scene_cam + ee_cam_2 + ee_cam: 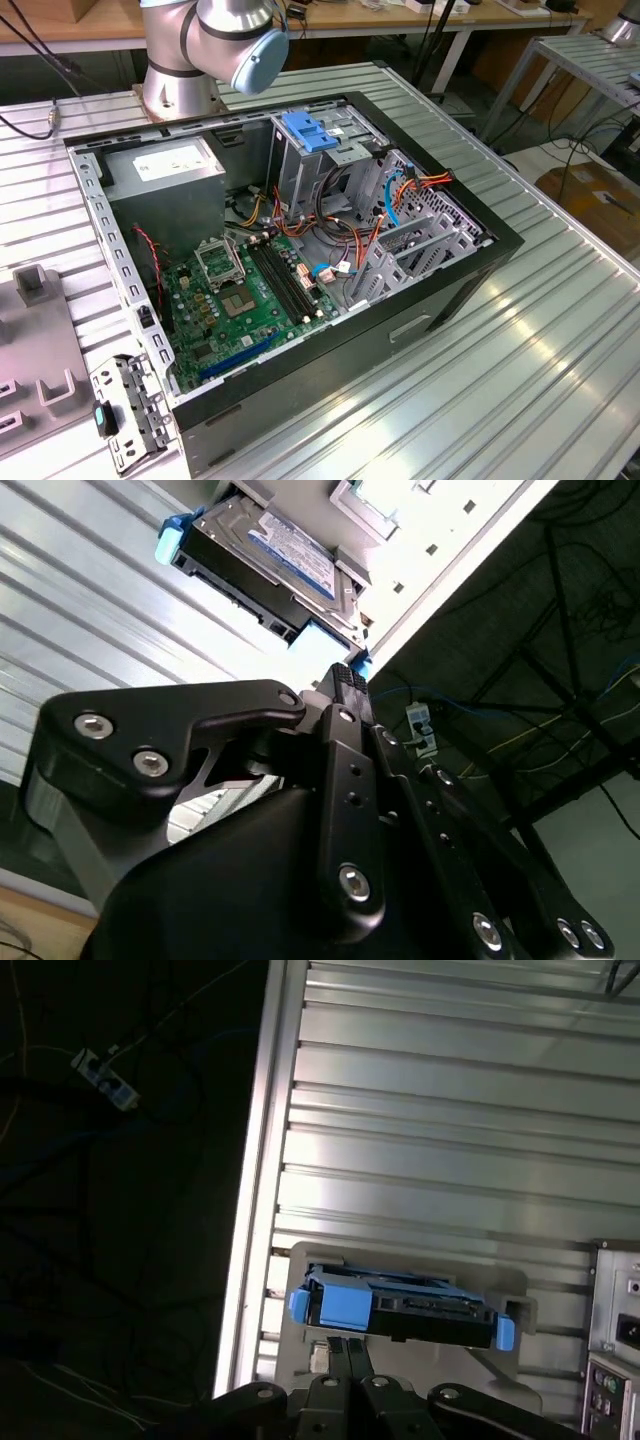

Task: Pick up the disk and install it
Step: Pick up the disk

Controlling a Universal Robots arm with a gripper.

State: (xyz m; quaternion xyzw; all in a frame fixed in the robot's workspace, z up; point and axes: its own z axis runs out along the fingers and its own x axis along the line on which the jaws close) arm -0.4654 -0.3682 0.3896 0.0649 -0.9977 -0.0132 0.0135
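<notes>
First wrist view finds the flat silver-metal disk with blue plastic side rails point(400, 1305) resting on a pale grey holder point(420, 1260) on the ribbed aluminium bench point(450, 1110), near the bench's edge and near the rear panel of the black computer case point(612, 1350). The gripper point(338, 1348) has its black jaws drawn together on nothing. Its tips are well above the disk, and they do not touch it. In the exterior view the case lies open, crowded with a green motherboard point(240, 300), orange and red cables point(340, 235), a grey metal box with a white sticker point(165, 170) and a metal cage with a blue plastic handle point(310, 130).
</notes>
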